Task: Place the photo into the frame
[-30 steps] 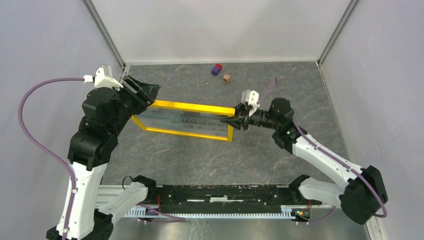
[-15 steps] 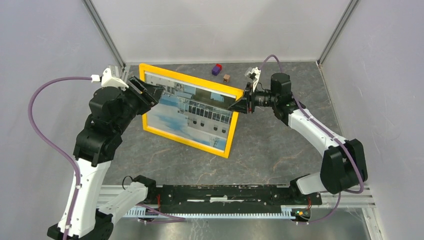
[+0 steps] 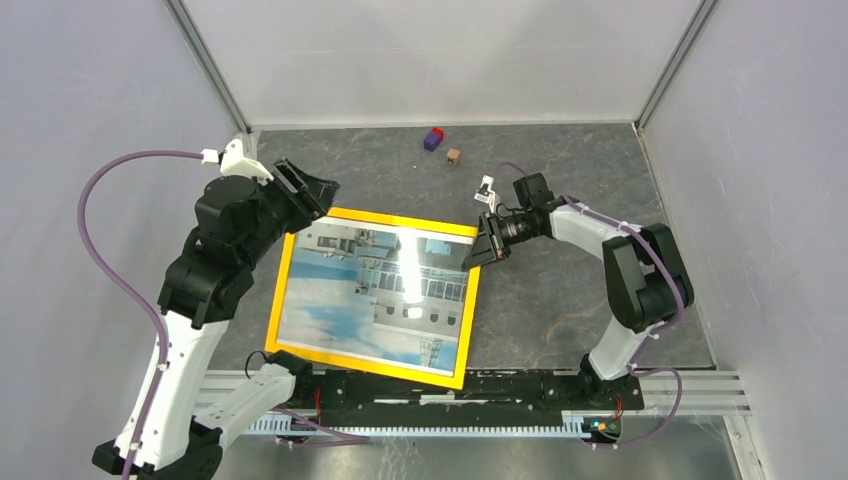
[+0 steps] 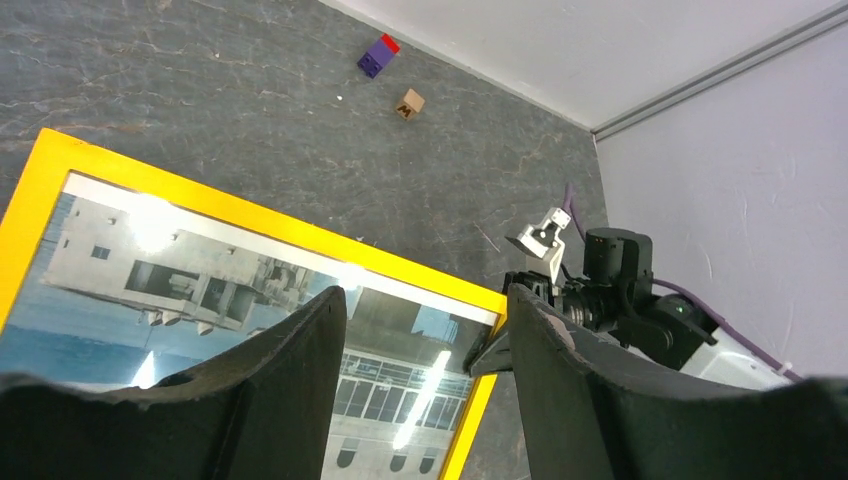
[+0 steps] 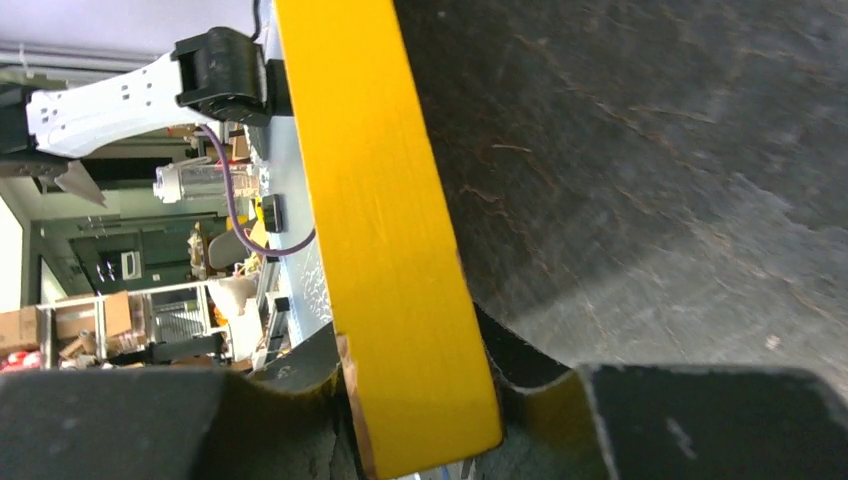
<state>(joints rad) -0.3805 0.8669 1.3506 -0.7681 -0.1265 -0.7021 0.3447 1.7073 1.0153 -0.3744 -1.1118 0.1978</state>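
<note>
Photo [image 3: 370,295] sits in frame [image 3: 279,300], picture side up, over bench [image 3: 560,320]. Right claw [image 3: 482,246] clamped on frame's far right corner. Left claw [image 3: 318,186] apart, holding nothing, by far left corner.

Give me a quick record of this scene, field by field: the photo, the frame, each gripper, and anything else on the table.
photo: inside the frame, picture side up, glare on it
frame: yellow, face up, held at its far right corner
left gripper: open, over the frame's far left corner
right gripper: shut on the frame's edge
other items: purple and red block, brown block, far side of the table
</note>
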